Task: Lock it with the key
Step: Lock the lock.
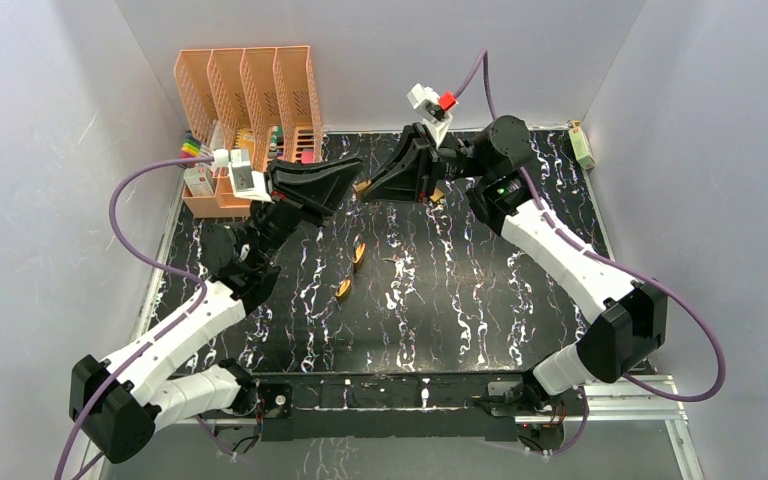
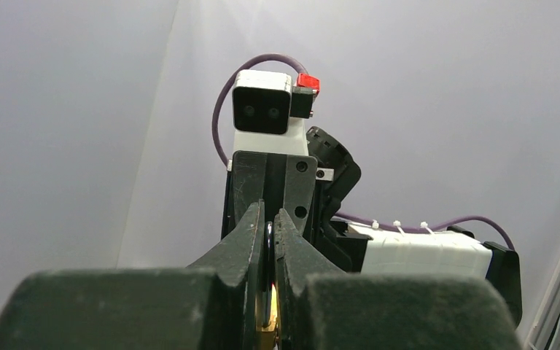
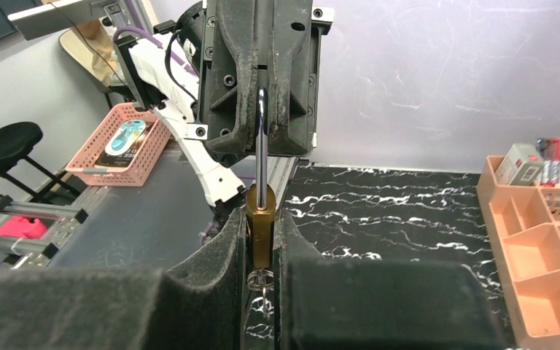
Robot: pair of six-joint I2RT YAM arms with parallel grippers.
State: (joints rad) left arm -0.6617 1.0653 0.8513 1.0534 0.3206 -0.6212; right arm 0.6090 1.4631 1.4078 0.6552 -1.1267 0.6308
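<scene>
At bottom centre of the right wrist view the right pincer (image 3: 260,251), narrowly parted, grips the brass lock (image 3: 261,222) by its body above the desk (image 3: 379,211), a small metal ring (image 3: 260,278) showing just under it, and beyond, upper centre, the left pincer (image 3: 261,153) is clamped tight on its shackle (image 3: 262,186).

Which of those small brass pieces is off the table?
The brass padlock clamped between both grippers: right gripper on its body, left gripper on its shackle. The other brass pieces lie on the black marbled table.
</scene>
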